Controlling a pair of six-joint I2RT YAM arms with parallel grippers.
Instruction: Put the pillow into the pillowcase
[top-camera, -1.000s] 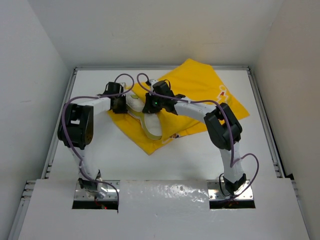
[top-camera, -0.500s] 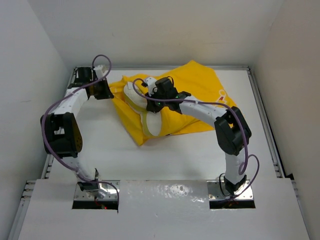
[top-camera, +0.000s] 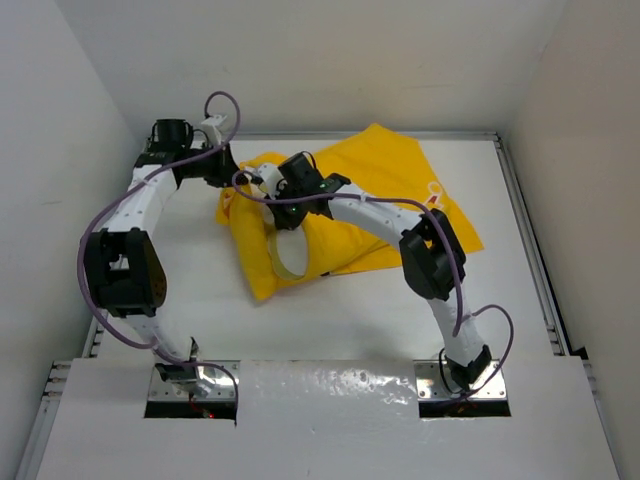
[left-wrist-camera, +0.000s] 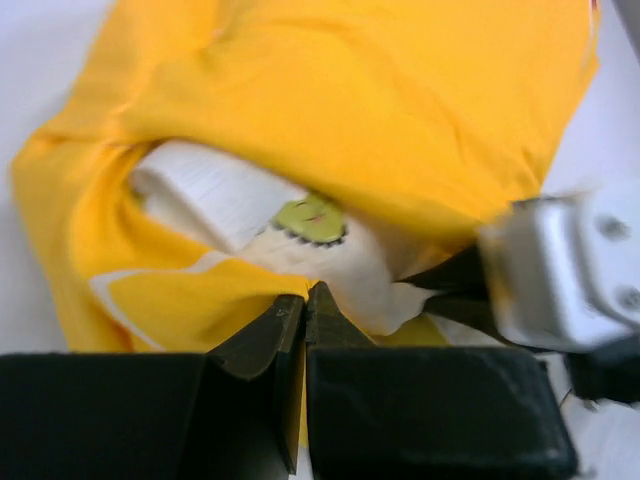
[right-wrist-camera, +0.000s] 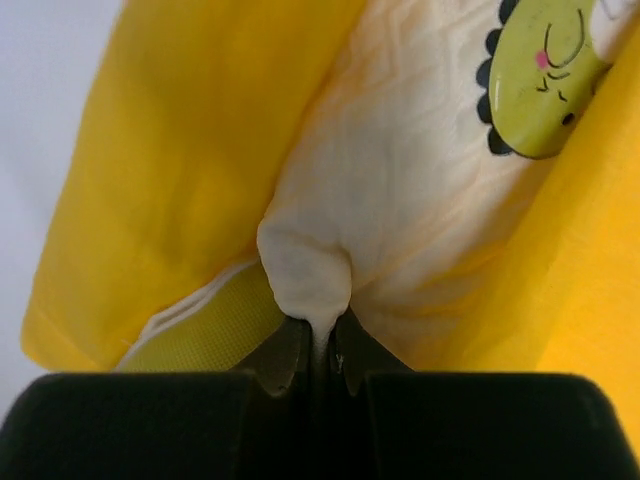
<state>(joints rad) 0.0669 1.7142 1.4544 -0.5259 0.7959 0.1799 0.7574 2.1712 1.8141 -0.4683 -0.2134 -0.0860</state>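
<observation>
The bright yellow pillowcase (top-camera: 380, 190) lies crumpled at the back middle of the table. The cream-white pillow (top-camera: 286, 256) sits partly inside its open left end, with part of its face and its edge band showing from above. My left gripper (top-camera: 221, 166) is at the case's back-left corner, shut on the yellow hem (left-wrist-camera: 303, 298). In the left wrist view the pillow (left-wrist-camera: 215, 195) and its yellow emblem (left-wrist-camera: 310, 217) show inside the opening. My right gripper (top-camera: 272, 189) is shut on a pinch of cream pillow fabric (right-wrist-camera: 308, 270). The emblem (right-wrist-camera: 545, 85), the yellow-green band (right-wrist-camera: 200, 338) and the pillowcase (right-wrist-camera: 190, 130) lie around it.
White walls close in the table on the left, back and right. A raised rail (top-camera: 525, 240) runs along the right side. The right arm's elbow (top-camera: 430, 262) hangs over the pillowcase's front edge. My right gripper's grey body (left-wrist-camera: 560, 270) shows in the left wrist view.
My left gripper moved up, pulling the pillowcase edge with it. The right gripper stayed roughly in place on the pillow. The case now covers more of the pillow.
</observation>
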